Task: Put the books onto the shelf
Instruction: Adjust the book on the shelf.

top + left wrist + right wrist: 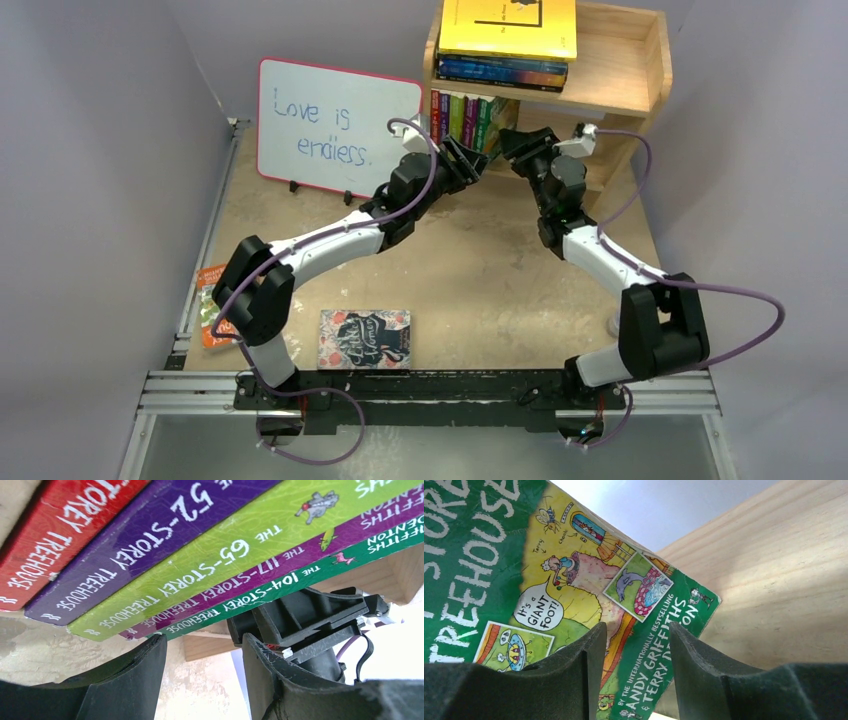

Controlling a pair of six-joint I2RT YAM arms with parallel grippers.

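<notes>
Books (466,120) stand upright on shelf (640,70), spines outward; both tools part-open, holding nothing.

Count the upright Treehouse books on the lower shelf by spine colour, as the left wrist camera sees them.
Red: 1, the red spine
Purple: 2, the 52-Storey spine and the 117-Storey spine
Green: 2, the 65-Storey spine and the 104-Storey spine
Total: 5

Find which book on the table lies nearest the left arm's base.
The floral book, cover up beside that base; the orange book lies farther left at the table's edge.
</notes>
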